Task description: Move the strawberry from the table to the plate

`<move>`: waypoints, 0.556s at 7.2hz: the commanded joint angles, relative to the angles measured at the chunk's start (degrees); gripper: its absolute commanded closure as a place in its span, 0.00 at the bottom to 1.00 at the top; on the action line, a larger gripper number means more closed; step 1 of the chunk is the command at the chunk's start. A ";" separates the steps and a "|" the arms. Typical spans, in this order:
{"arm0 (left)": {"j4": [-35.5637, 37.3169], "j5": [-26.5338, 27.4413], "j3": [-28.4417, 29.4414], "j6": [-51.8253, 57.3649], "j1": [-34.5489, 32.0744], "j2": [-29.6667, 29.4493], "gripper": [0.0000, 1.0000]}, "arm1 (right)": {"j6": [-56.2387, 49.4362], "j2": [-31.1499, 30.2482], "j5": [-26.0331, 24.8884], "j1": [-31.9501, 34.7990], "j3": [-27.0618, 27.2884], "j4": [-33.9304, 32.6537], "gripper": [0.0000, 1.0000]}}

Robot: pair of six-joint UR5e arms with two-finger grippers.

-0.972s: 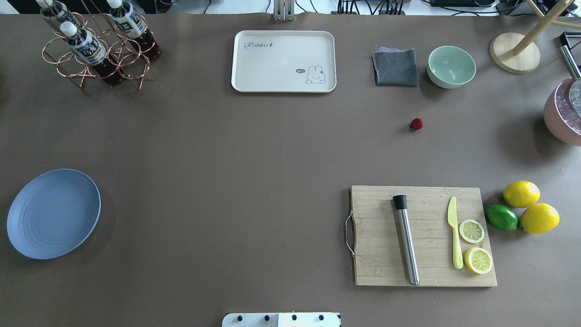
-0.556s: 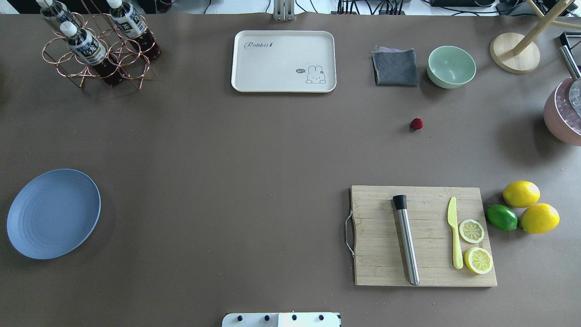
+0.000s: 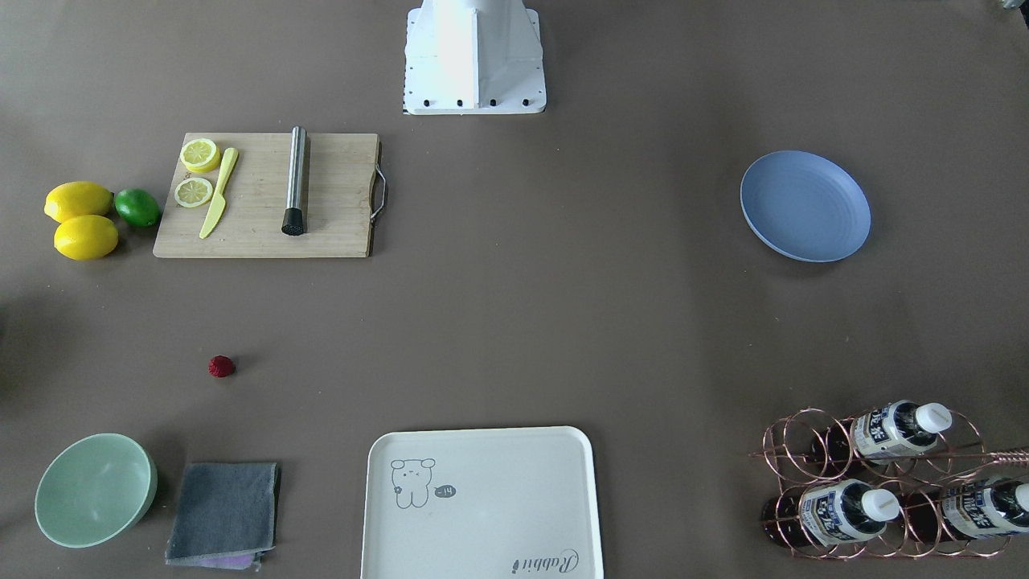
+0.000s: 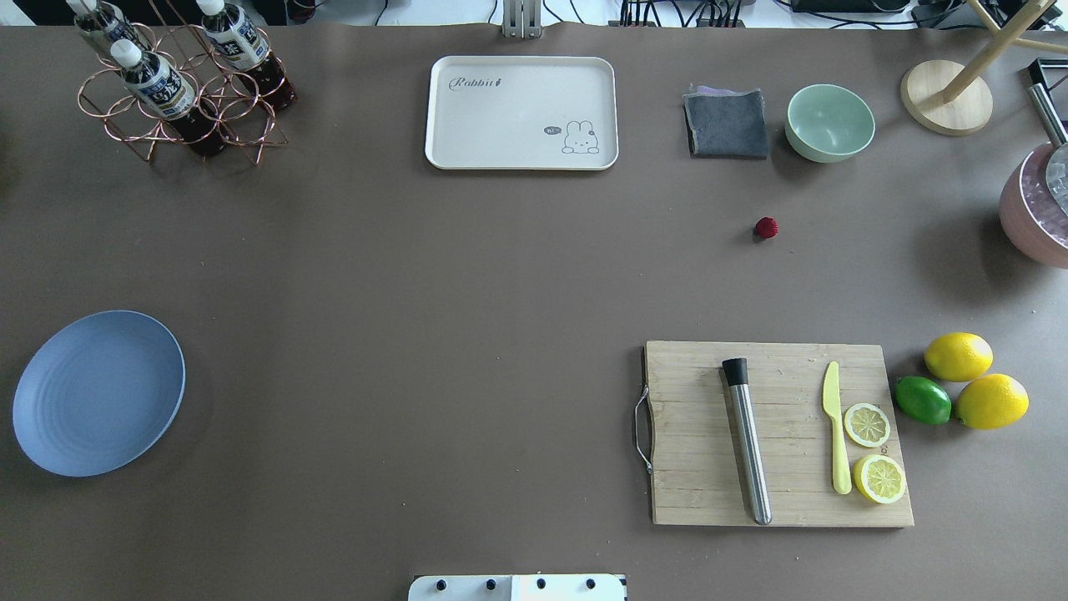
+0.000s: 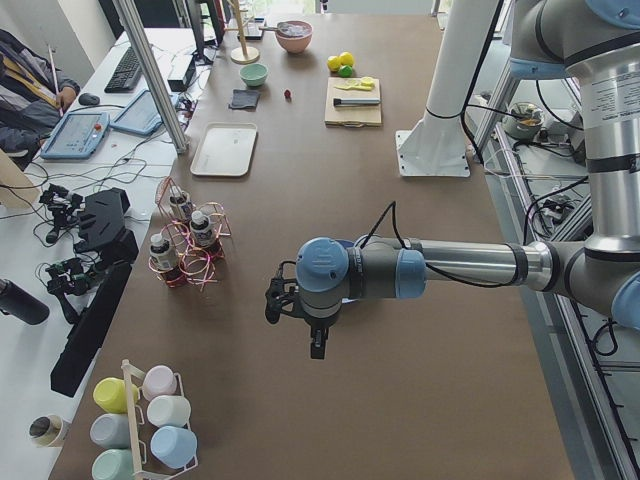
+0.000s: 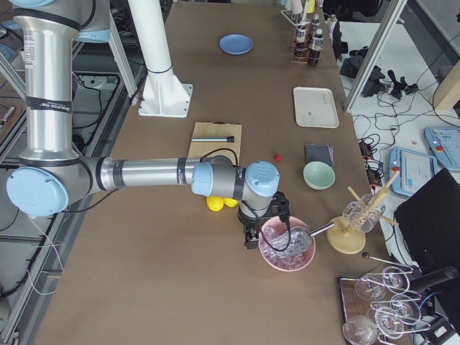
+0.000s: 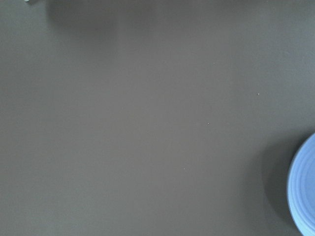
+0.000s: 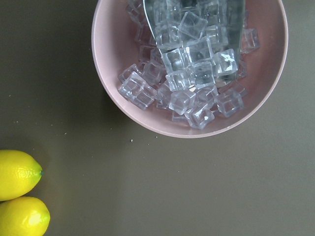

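Note:
The strawberry (image 4: 766, 227), small and dark red, lies alone on the brown table (image 4: 417, 292), in front of the mint bowl; it also shows as the strawberry (image 3: 221, 367) in the front-facing view. The blue plate (image 4: 98, 392) rests far off at the table's left end, its rim showing as the plate (image 7: 305, 191) in the left wrist view. My left gripper (image 5: 317, 345) hangs above the table near the plate end, and my right gripper (image 6: 251, 241) hovers beside the pink ice bowl. Both show only in side views, so I cannot tell if they are open or shut.
A cutting board (image 4: 776, 434) carries a steel muddler, a yellow knife and two lemon slices. Two lemons (image 4: 976, 380) and a lime (image 4: 923, 400) lie to its right. A pink bowl of ice (image 4: 1035, 213), mint bowl (image 4: 829, 122), grey cloth (image 4: 727, 123), white tray (image 4: 521, 112) and bottle rack (image 4: 179, 83) line the far side.

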 commanded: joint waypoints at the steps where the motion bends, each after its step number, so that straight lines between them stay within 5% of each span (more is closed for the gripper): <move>1: -18.23 0.76 3.16 -13.06 7.61 2.39 0.03 | -0.13 0.00 1.69 -0.15 0.09 0.00 0.00; 4: -34.73 6.64 7.31 -30.80 20.35 2.07 0.04 | -0.83 -1.14 1.97 -1.12 0.09 3.94 0.00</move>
